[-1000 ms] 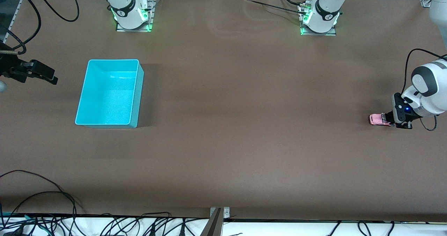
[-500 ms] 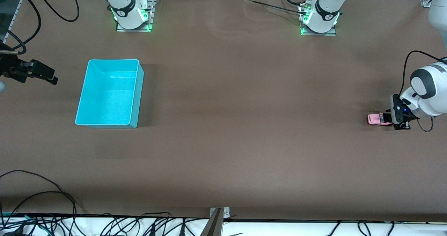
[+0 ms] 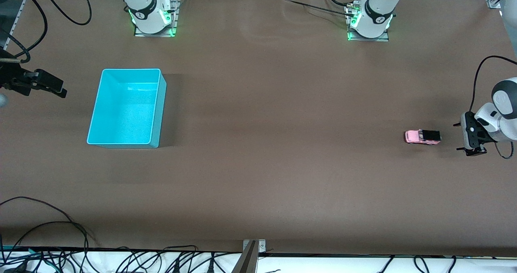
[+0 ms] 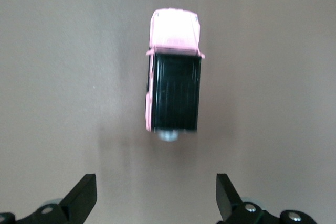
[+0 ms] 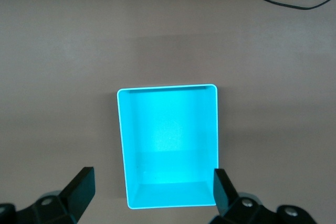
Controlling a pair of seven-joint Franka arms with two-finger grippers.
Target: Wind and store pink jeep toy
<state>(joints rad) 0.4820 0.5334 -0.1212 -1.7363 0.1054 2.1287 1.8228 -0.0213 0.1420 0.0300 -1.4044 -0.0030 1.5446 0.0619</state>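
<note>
A wide brown table (image 3: 266, 115) is seen, most of it bare between the two ends. The pink jeep toy (image 3: 422, 137) is set on its wheels toward the left arm's end, with open surface all around it. The left gripper (image 3: 470, 137) is held low just beside the jeep, apart from it, its fingers (image 4: 81, 198) spread wide and nothing gripped; much of this arm is cut off by the edge of the front view. A cyan bin (image 3: 127, 108) is placed well apart, toward the right arm's end. The right gripper (image 3: 48, 87) is held waiting beside the bin, jaws parted and nothing gripped, its arm largely cropped.
</note>
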